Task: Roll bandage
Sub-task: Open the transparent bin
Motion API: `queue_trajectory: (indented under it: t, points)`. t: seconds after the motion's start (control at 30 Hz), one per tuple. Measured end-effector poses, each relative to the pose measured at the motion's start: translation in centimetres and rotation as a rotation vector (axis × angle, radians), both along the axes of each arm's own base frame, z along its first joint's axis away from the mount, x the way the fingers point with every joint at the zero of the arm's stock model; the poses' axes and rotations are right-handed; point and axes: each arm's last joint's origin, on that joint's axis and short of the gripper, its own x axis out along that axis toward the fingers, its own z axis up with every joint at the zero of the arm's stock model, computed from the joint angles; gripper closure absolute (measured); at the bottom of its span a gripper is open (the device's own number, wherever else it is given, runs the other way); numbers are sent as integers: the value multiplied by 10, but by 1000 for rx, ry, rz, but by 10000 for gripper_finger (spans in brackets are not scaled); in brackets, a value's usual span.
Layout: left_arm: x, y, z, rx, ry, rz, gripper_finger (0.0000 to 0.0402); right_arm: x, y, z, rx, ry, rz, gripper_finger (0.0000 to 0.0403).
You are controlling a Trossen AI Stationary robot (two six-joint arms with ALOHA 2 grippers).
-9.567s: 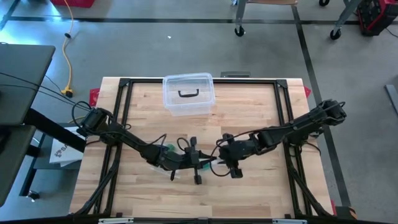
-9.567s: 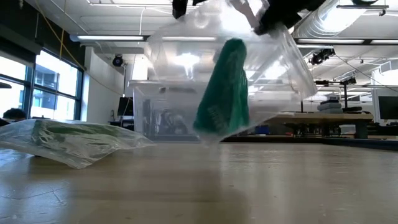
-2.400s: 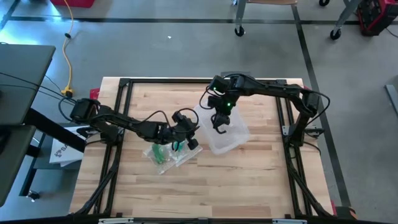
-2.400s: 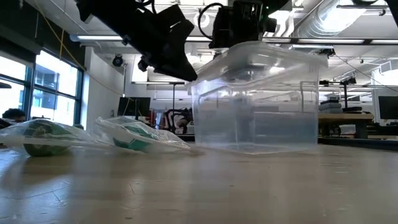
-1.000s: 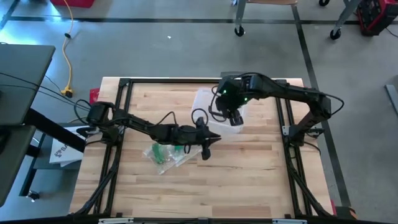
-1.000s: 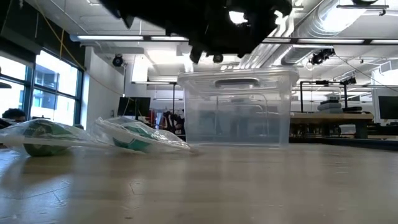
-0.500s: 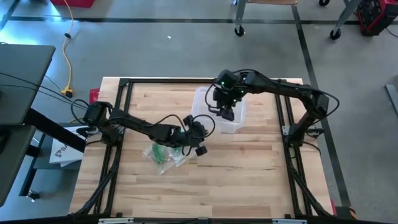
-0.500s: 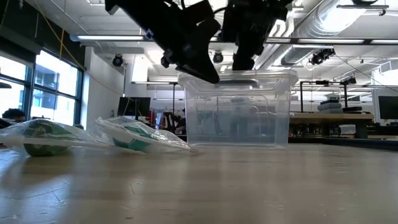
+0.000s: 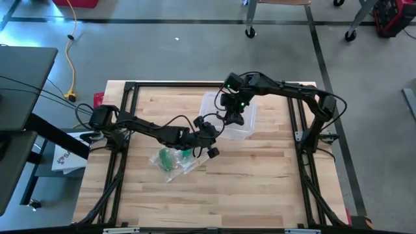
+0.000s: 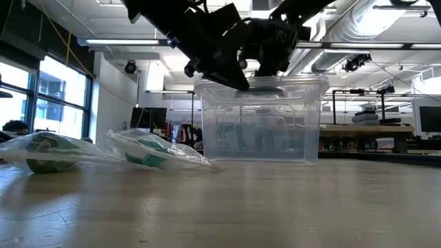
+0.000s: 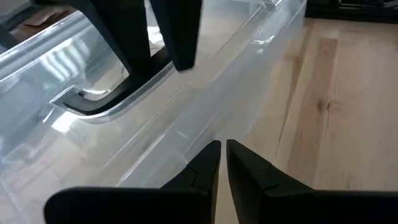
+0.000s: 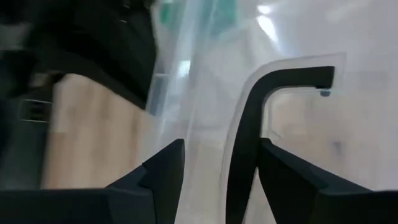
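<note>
A clear plastic box (image 9: 242,127) with a black lid handle (image 12: 247,130) stands on the table at the far centre; it also shows in the low view (image 10: 258,124). My right gripper (image 9: 233,114) is open above the lid, one finger on each side of the handle. My left gripper (image 11: 222,148) is shut, its tips at the lid's near left edge (image 11: 205,118). Two clear bags with green bandage rolls (image 9: 171,160) lie on the table to the box's near left; they also show in the low view (image 10: 148,153). My left gripper comes at the box lid's edge slanting from the near left with shut fingers; I cannot tell whether the tips touch the lid. My right gripper points down over the handle (image 11: 106,99) with its fingers (image 12: 163,165) apart on both sides of it; I cannot tell whether they touch it.
A black frame (image 9: 195,85) runs around the table top. Bare wood (image 9: 260,188) lies toward the near and right sides.
My left gripper has swung from pointing toward the table's right edge near the bags to pointing at the box, and has moved toward the far edge, up to the lid. My right gripper has shifted well toward the far edge, to over the box.
</note>
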Motion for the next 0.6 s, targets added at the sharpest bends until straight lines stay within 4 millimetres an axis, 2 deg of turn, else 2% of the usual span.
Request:
queue_trajectory:
  t: [0.07,0.27,0.47,0.6]
  points:
    - [1,0,-1,2,-1,2,372,-3,-5,-1,81,-17,-1,215]
    - [1,0,-2,-1,-5,20,372,-10,-19,0,178,-55,-21,215]
    - [1,0,-1,1,-15,24,372,-13,-28,1,210,-82,-48,215]
    - [1,-7,0,8,-16,5,372,-15,-32,2,223,-93,-53,215]
